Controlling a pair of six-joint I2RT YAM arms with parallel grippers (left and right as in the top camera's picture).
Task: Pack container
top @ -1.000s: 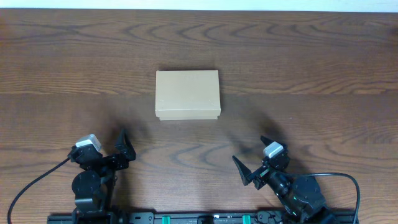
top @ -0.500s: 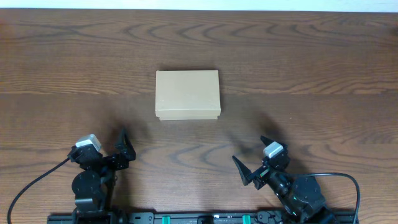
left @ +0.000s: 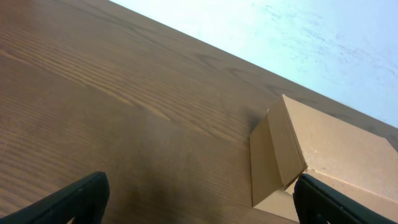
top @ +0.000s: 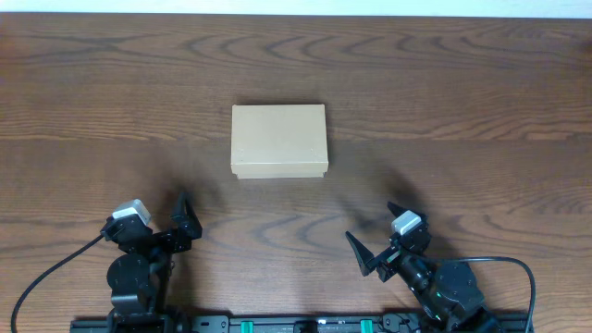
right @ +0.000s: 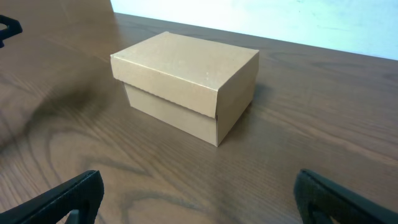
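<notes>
The container (top: 278, 141) is a plain tan cardboard box and it lies flat on the wooden table (top: 462, 92), near the middle of it. Its lid is down and covers the whole top. On the near side the edge of the lid hangs a little over the body of the box. Nothing touches the box and nothing stands beside it.

The left gripper (top: 185, 220) is near the front edge of the table, to the left of the box and well apart from it. Its fingers are spread wide and hold nothing. In the left wrist view a large part of the box shows, at the lower right, with the right fingertip (left: 329, 199) in front of it.

The right gripper (top: 370, 222) is also near the front edge, to the right of the box and well apart from it. Its fingers are spread wide too, with nothing between them. In the right wrist view the whole box shows, turned with one corner toward the camera, on bare wood.

A black cable (top: 46, 277) runs from the wrist of the left arm.
</notes>
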